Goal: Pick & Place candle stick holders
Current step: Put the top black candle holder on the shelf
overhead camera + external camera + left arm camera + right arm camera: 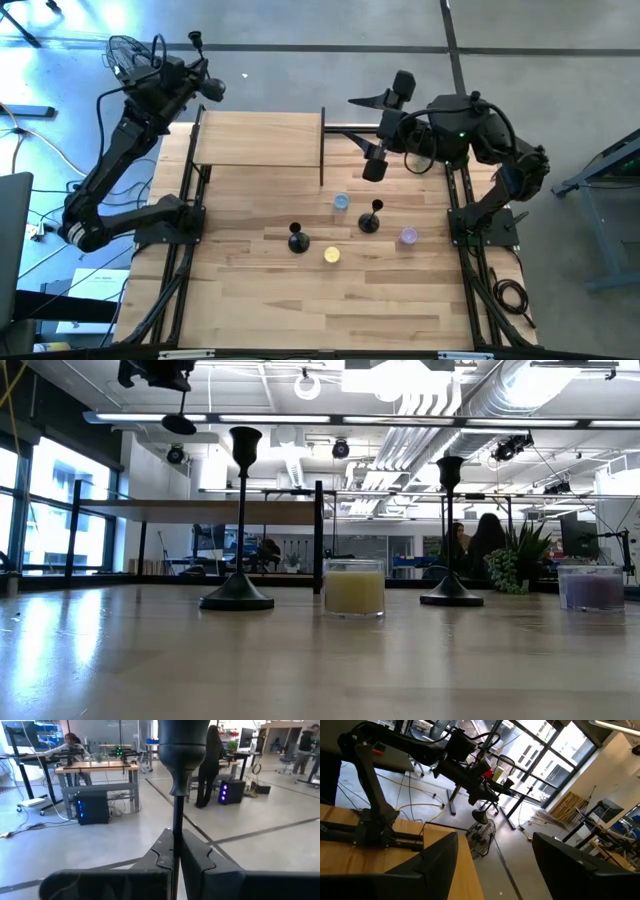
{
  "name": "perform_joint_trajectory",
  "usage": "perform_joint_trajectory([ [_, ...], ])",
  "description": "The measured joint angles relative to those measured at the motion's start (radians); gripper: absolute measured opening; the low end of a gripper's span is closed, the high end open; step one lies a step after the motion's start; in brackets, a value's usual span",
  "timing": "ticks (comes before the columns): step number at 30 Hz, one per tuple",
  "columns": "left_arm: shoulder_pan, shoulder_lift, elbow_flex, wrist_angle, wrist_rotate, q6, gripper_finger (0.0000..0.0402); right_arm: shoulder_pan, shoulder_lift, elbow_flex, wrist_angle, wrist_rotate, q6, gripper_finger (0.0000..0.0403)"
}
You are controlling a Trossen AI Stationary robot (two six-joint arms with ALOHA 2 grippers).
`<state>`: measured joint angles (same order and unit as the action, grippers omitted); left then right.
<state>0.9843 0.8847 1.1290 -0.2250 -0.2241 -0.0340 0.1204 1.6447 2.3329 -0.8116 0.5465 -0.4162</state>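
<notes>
The left gripper (176,862) is clenched on the thin stem of one candle stick holder (179,750), held up beyond the worktop's (250,300) far left corner. The other two holders (298,240) (371,219) stand upright mid-worktop among three small candle jars (332,255). The right gripper (492,860) hangs released above the far right side, grasping nothing.

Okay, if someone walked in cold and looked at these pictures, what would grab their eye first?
Probably the left gripper, raised past the table's far left corner, shut on a black candle stick holder by its thin stem. Two more holders stand mid-table among small candle jars: yellow, blue, purple. The right gripper hangs open above the far right.
</notes>
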Motion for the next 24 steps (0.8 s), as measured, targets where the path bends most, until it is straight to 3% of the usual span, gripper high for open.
perform_joint_trajectory([
  [7, -0.063, 0.056, 0.004, -0.046, -0.180, -0.029, 0.0005, 0.000, 0.000, 0.000, -0.005, -0.002, 0.043, 0.0250],
  [22, -0.062, 0.096, 0.005, -0.034, -0.256, -0.083, 0.0005, 0.000, 0.000, 0.000, -0.020, -0.022, 0.102, 0.0250],
  [24, -0.062, 0.097, 0.005, -0.055, -0.224, -0.161, 0.0005, 0.000, 0.000, 0.000, -0.020, -0.036, 0.102, 0.0250],
])
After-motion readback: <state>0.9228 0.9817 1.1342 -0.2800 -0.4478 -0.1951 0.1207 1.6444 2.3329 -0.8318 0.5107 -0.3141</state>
